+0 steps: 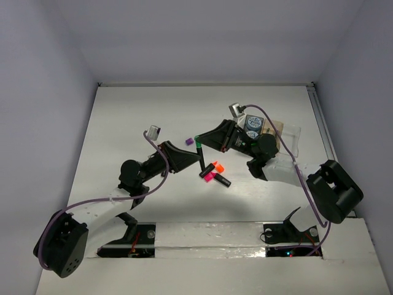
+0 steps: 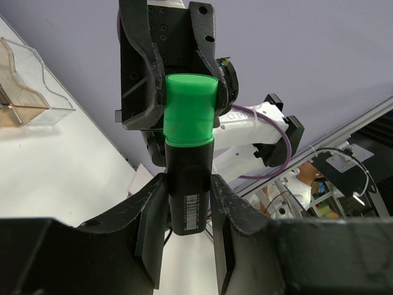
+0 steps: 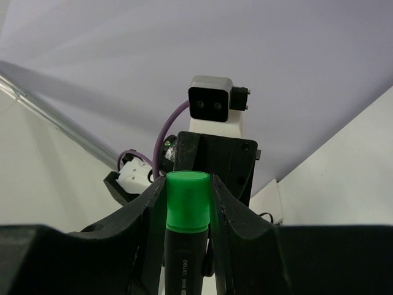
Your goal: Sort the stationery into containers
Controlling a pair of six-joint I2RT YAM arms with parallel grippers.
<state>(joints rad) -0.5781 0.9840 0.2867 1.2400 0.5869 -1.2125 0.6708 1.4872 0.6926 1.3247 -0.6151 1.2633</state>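
Mid-frame, your left gripper (image 2: 187, 187) pinches the black body of the green-capped highlighter (image 2: 189, 172); the right gripper (image 3: 188, 181) pinches its cap (image 3: 187, 203) (handover or uncapping, likely). Stay aligned, pull straight.

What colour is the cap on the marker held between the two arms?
Bright green cap on a black marker; the left wrist view shows it best.

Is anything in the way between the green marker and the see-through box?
Yes. The right gripper, shut on the cap of the green marker, and its arm lie between it and the clear box in the top view. The left gripper holds the marker's black body.
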